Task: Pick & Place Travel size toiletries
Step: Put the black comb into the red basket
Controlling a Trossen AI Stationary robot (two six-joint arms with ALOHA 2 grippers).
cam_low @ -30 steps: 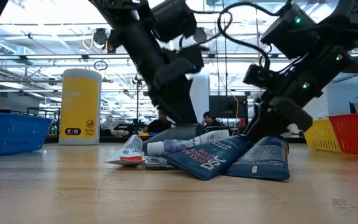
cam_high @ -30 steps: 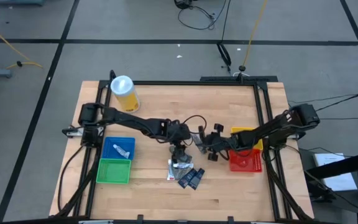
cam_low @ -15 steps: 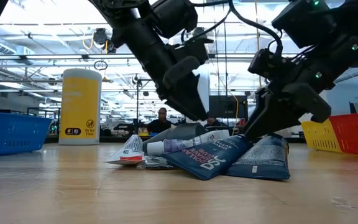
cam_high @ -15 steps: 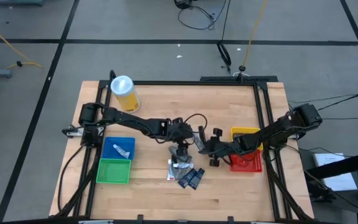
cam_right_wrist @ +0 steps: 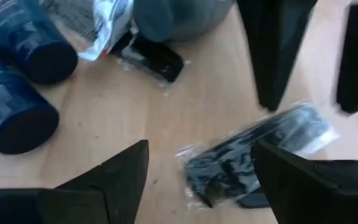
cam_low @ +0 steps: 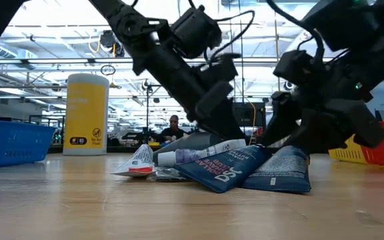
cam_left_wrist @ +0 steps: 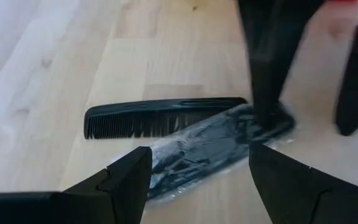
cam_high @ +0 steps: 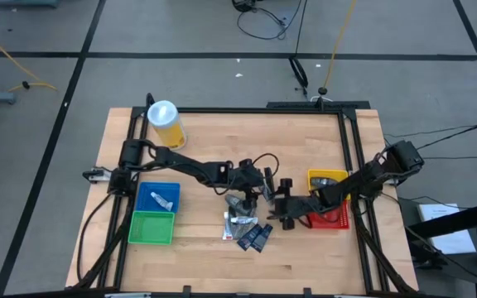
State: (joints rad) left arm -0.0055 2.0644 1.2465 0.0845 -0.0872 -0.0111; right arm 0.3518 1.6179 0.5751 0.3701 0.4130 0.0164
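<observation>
Both arms lean in over the middle of the worktop (cam_high: 305,257), where the toiletries (cam_high: 247,225) lie heaped. The left gripper (cam_left_wrist: 197,180) hangs spread wide and empty over a wrapped comb (cam_left_wrist: 210,146). The right gripper (cam_right_wrist: 197,180), also wide open and holding nothing, hovers close by.

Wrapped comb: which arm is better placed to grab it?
Probably right: the right gripper, open, straddles the wrapped comb, and the red bin is just behind it. The left gripper is close too.
</observation>
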